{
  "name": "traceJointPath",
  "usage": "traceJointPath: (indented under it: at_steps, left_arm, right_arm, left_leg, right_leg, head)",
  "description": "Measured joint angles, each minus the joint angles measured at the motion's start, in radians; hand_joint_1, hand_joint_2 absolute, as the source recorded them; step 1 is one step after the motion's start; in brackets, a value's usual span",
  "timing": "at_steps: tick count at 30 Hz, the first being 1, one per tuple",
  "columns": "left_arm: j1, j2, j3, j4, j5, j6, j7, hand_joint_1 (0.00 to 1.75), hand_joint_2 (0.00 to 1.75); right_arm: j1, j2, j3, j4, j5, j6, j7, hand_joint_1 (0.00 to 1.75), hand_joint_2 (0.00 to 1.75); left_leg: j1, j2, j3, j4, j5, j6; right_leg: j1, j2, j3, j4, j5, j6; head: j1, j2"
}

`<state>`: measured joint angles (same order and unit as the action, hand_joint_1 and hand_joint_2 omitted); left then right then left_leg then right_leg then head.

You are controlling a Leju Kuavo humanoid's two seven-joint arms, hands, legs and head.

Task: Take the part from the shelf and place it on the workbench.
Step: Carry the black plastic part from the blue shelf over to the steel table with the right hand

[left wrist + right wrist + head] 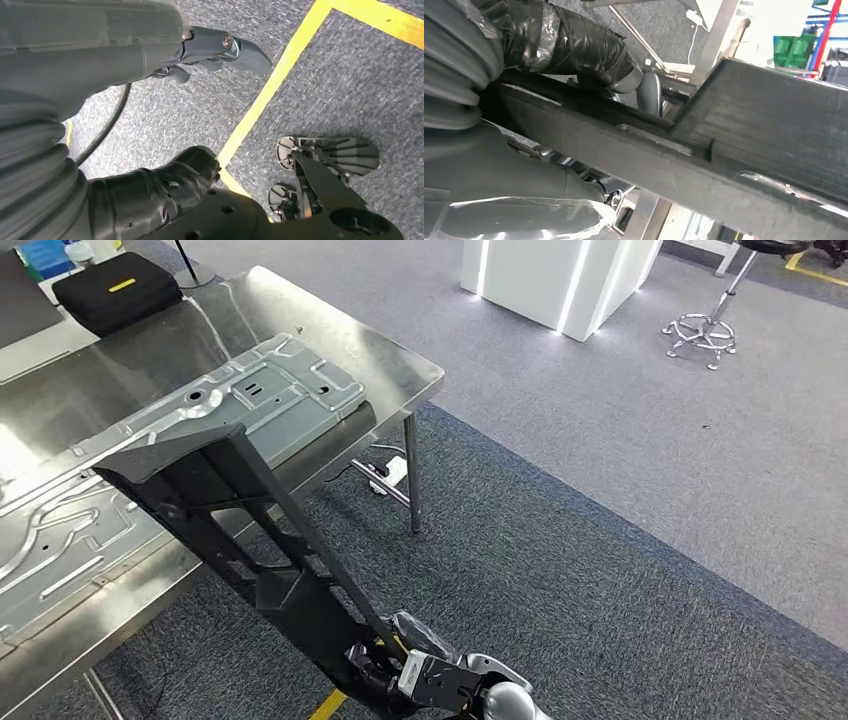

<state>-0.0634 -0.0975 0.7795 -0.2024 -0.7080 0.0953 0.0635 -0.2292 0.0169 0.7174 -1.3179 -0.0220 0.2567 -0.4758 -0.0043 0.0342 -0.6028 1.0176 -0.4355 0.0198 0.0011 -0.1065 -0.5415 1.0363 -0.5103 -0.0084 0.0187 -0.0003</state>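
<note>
Overhead, one long black part (250,530), a ribbed plastic-looking frame with open cut-outs and a matte, finely grained surface, slants from the right hand (415,675) at the bottom of the head view up to the steel workbench (400,360); its far end overlaps the bench edge, though I cannot tell whether it touches. The right hand grips the part's near end, with the thumb (574,50), wrapped in dark tape, on one side of the part's edge and darker fingers on the other, as the right wrist view shows close up. One left hand (200,47) hangs over the carpet holding nothing, its fingers loosely curled and apart. On the bench lies one large stamped sheet-metal panel (200,430), pale grey with pressed ribs and holes, taking up most of the top and lying under the part's far end. One black zip case (115,290) with a yellow mark sits at the bench's far corner. Off the bench: one white block with lit edges (555,280), one chrome stool base (705,335), and grey carpet crossed by yellow floor tape (270,90). One bench leg (412,475) stands just beyond the part.
</note>
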Motion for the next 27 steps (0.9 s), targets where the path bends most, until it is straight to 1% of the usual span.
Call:
traceJointPath:
  at_steps: [1, 2, 3, 4, 5, 6, 7, 8, 9, 10, 11, 12, 13, 14, 15, 16, 17, 18, 19, 20, 21, 22, 23, 24, 25, 26, 27]
  left_arm:
    - [0.001, 0.0, 0.0, 0.0, 0.0, 0.0, 0.0, 0.0, 1.75]
    - [0.001, 0.0, 0.0, 0.0, 0.0, -0.001, 0.0, 0.0, 1.75]
    - [0.0, -0.001, 0.0, 0.0, 0.0, -0.001, 0.0, 0.0, 1.75]
    - [-0.001, 0.0, 0.0, 0.0, 0.0, -0.001, 0.0, 0.0, 1.75]
    - [-0.003, 0.0, 0.0, 0.0, 0.0, -0.002, 0.0, 0.0, 1.75]
    - [-0.004, 0.0, 0.0, 0.0, 0.0, -0.002, -0.001, 0.0, 1.75]
    - [-0.004, 0.0, 0.0, 0.0, 0.0, -0.002, -0.001, 0.0, 1.75]
    - [-0.004, 0.0, 0.0, 0.0, 0.0, -0.002, -0.001, 0.0, 1.75]
    - [-0.004, 0.0, 0.001, 0.0, 0.0, -0.002, -0.001, 0.0, 1.75]
    - [-0.004, 0.0, 0.001, 0.0, 0.0, -0.003, -0.001, 0.0, 1.75]
    - [-0.004, -0.001, 0.001, 0.0, 0.0, -0.004, -0.001, 0.0, 1.75]
    - [-0.005, -0.001, 0.001, 0.0, 0.0, -0.004, -0.001, 0.0, 1.75]
    - [-0.004, -0.001, 0.001, 0.0, 0.0, -0.005, -0.001, 0.0, 1.75]
    - [-0.003, -0.001, 0.001, 0.0, 0.0, -0.006, -0.001, 0.0, 1.75]
    - [-0.001, 0.0, 0.001, 0.0, 0.0, -0.006, -0.001, 0.0, 1.75]
    - [0.001, 0.0, 0.002, 0.0, 0.001, -0.007, -0.001, 0.0, 1.75]
    - [0.002, 0.0, 0.002, 0.0, 0.001, -0.007, -0.001, 0.0, 1.75]
    - [0.001, 0.001, 0.002, 0.0, 0.002, -0.008, -0.001, 0.0, 1.75]
    - [0.0, 0.001, 0.002, 0.0, 0.002, -0.009, -0.001, 0.0, 1.75]
    - [-0.002, 0.001, 0.002, 0.0, 0.003, -0.01, -0.001, 0.0, 1.75]
    - [-0.002, 0.001, 0.002, 0.0, 0.003, -0.01, -0.001, 0.0, 1.75]
    - [-0.002, 0.001, 0.002, 0.0, 0.003, -0.011, -0.001, 0.0, 1.75]
    - [0.0, 0.001, 0.002, 0.0, 0.003, -0.011, -0.001, 0.0, 1.75]
    - [0.001, 0.001, 0.002, 0.0, 0.003, -0.011, -0.001, 0.0, 1.75]
    - [0.001, 0.001, 0.002, 0.0, 0.003, -0.011, -0.001, 0.0, 1.75]
    - [0.0, 0.001, 0.002, 0.0, 0.003, -0.011, -0.001, 0.0, 1.75]
    - [-0.001, 0.001, 0.002, 0.0, 0.003, -0.011, -0.001, 0.0, 1.75]
  right_arm:
    - [-0.001, 0.0, 0.0, -0.002, 0.0, 0.0, 0.0, 1.69, 1.75]
    - [-0.002, 0.0, 0.0, -0.003, 0.0, 0.0, 0.0, 1.69, 1.75]
    - [-0.002, 0.0, -0.001, -0.004, 0.001, 0.0, 0.0, 1.69, 1.75]
    - [-0.001, -0.001, -0.002, -0.005, 0.001, 0.0, 0.0, 1.69, 1.75]
    - [0.001, -0.003, -0.003, -0.005, 0.001, -0.001, 0.0, 1.69, 1.75]
    - [0.002, -0.004, -0.004, -0.004, 0.001, -0.001, 0.001, 1.69, 1.75]
    - [0.003, -0.006, -0.004, -0.004, 0.001, -0.001, 0.001, 1.69, 1.75]
    - [0.004, -0.006, -0.004, -0.003, 0.001, -0.001, 0.001, 1.69, 1.75]
    - [0.003, -0.006, -0.005, -0.003, 0.001, -0.001, 0.001, 1.69, 1.75]
    - [0.002, -0.007, -0.005, -0.003, 0.001, -0.001, 0.001, 1.69, 1.75]
    - [0.002, -0.007, -0.005, -0.003, 0.001, -0.001, 0.001, 1.69, 1.75]
    - [0.002, -0.007, -0.005, -0.003, 0.001, -0.001, 0.001, 1.69, 1.75]
    - [0.002, -0.007, -0.005, -0.003, 0.001, -0.001, 0.001, 1.69, 1.75]
    - [0.002, -0.007, -0.006, -0.004, 0.001, 0.0, 0.001, 1.69, 1.75]
    - [0.002, -0.006, -0.006, -0.004, 0.001, 0.0, 0.001, 1.69, 1.75]
    - [0.001, -0.005, -0.006, -0.004, 0.001, 0.0, 0.001, 1.69, 1.75]
    - [0.001, -0.004, -0.006, -0.005, 0.001, 0.0, 0.001, 1.69, 1.75]
    - [0.0, -0.004, -0.006, -0.006, 0.001, 0.0, 0.001, 1.69, 1.75]
    - [0.0, -0.003, -0.006, -0.006, 0.001, 0.0, 0.001, 1.69, 1.75]
    - [0.001, -0.004, -0.006, -0.006, 0.001, -0.001, 0.001, 1.69, 1.75]
    - [0.001, -0.004, -0.006, -0.006, 0.001, -0.001, 0.001, 1.69, 1.75]
    - [0.002, -0.004, -0.006, -0.006, 0.001, -0.001, 0.001, 1.69, 1.75]
    - [0.002, -0.004, -0.006, -0.006, 0.001, -0.001, 0.001, 1.69, 1.75]
    - [0.002, -0.004, -0.006, -0.006, 0.001, -0.001, 0.001, 1.69, 1.75]
    - [0.001, -0.004, -0.006, -0.006, 0.001, -0.001, 0.001, 1.69, 1.75]
    - [0.001, -0.004, -0.006, -0.006, 0.001, -0.001, 0.001, 1.69, 1.75]
    - [0.0, -0.004, -0.007, -0.006, 0.001, -0.001, 0.001, 1.69, 1.75]
  left_leg:
    - [0.003, -0.01, 0.003, -0.006, 0.003, 0.006]
    - [0.006, -0.018, 0.007, -0.011, 0.006, 0.011]
    - [0.009, -0.027, 0.008, -0.014, 0.007, 0.015]
    - [0.008, -0.037, 0.008, -0.014, 0.007, 0.019]
    - [0.007, -0.048, 0.008, -0.013, 0.007, 0.021]
    - [0.007, -0.061, 0.008, -0.012, 0.007, 0.022]
    - [0.006, -0.074, 0.008, -0.01, 0.006, 0.021]
    - [0.007, -0.087, 0.009, -0.007, 0.005, 0.02]
    - [0.007, -0.1, 0.009, -0.003, 0.003, 0.018]
    - [0.007, -0.112, 0.008, 0.001, 0.0, 0.015]
    - [0.007, -0.123, 0.005, 0.007, -0.002, 0.011]
    - [0.008, -0.133, 0.0, 0.01, -0.003, 0.006]
    - [0.009, -0.142, -0.004, 0.011, -0.003, 0.0]
    - [0.01, -0.151, -0.007, 0.011, -0.002, -0.007]
    - [0.014, -0.157, -0.009, 0.01, -0.001, -0.013]
    - [0.013, -0.147, -0.012, 0.017, -0.006, -0.018]
    - [0.012, -0.127, -0.022, 0.038, -0.019, -0.022]
    - [0.012, -0.1, -0.041, 0.08, -0.042, -0.025]
    - [0.011, -0.072, -0.071, 0.139, -0.072, -0.029]
    - [0.013, -0.057, -0.105, 0.206, -0.101, -0.033]
    - [0.015, -0.049, -0.134, 0.259, -0.118, -0.036]
    - [0.017, -0.044, -0.147, 0.283, -0.118, -0.038]
    - [0.019, -0.04, -0.139, 0.266, -0.098, -0.039]
    - [0.02, -0.032, -0.111, 0.212, -0.065, -0.039]
    - [0.019, -0.016, -0.073, 0.137, -0.034, -0.037]
    - [0.016, -0.001, -0.039, 0.072, -0.01, -0.032]
    - [0.012, 0.009, -0.015, 0.026, 0.002, -0.026]
  right_leg:
    - [-0.001, 0.014, -0.002, 0.01, -0.009, 0.005]
    - [-0.003, 0.036, -0.014, 0.038, -0.028, 0.01]
    - [-0.005, 0.064, -0.038, 0.089, -0.056, 0.012]
    - [-0.006, 0.085, -0.072, 0.156, -0.087, 0.012]
    - [-0.006, 0.096, -0.109, 0.223, -0.112, 0.013]
    - [-0.006, 0.101, -0.136, 0.27, -0.122, 0.013]
    - [-0.007, 0.103, -0.148, 0.281, -0.11, 0.013]
    - [-0.007, 0.106, -0.139, 0.25, -0.078, 0.012]
    - [-0.009, 0.114, -0.115, 0.189, -0.036, 0.01]
    - [-0.011, 0.135, -0.087, 0.122, -0.002, 0.008]
    - [-0.013, 0.157, -0.065, 0.066, 0.021, 0.008]
    - [-0.013, 0.172, -0.052, 0.032, 0.03, 0.007]
    - [-0.012, 0.182, -0.049, 0.02, 0.028, 0.006]
    - [-0.01, 0.175, -0.048, 0.016, 0.029, 0.003]
    - [-0.011, 0.164, -0.044, 0.011, 0.032, -0.002]
    - [-0.011, 0.153, -0.039, 0.005, 0.034, -0.009]
    - [-0.013, 0.141, -0.033, -0.002, 0.036, -0.015]
    - [-0.014, 0.128, -0.027, -0.007, 0.038, -0.02]
    - [-0.012, 0.114, -0.025, -0.009, 0.037, -0.023]
    - [-0.01, 0.1, -0.024, -0.01, 0.036, -0.026]
    - [-0.008, 0.087, -0.023, -0.009, 0.034, -0.026]
    - [-0.007, 0.074, -0.022, -0.009, 0.031, -0.026]
    - [-0.007, 0.063, -0.02, -0.009, 0.029, -0.025]
    - [-0.007, 0.052, -0.017, -0.009, 0.026, -0.023]
    - [-0.007, 0.042, -0.013, -0.008, 0.022, -0.019]
    - [-0.005, 0.033, -0.009, -0.008, 0.018, -0.015]
    - [-0.002, 0.025, -0.006, -0.008, 0.015, -0.01]
  head:
    - [0.001, 0.0]
    - [0.001, 0.0]
    - [0.002, 0.0]
    - [0.002, 0.0]
    - [0.002, 0.0]
    - [0.002, 0.0]
    - [0.002, 0.0]
    - [0.002, 0.0]
    - [0.002, 0.0]
    - [0.002, 0.0]
    - [0.002, 0.0]
    - [0.002, 0.0]
    - [0.002, 0.0]
    - [0.002, 0.0]
    - [0.002, 0.0]
    - [0.001, 0.0]
    - [0.0, 0.0]
    - [-0.001, 0.0]
    - [-0.002, 0.0]
    - [-0.003, 0.0]
    - [-0.003, 0.0]
    - [-0.003, 0.0]
    - [-0.003, 0.0]
    - [-0.003, 0.0]
    - [-0.003, 0.0]
    - [-0.003, 0.0]
    - [-0.002, 0.0]
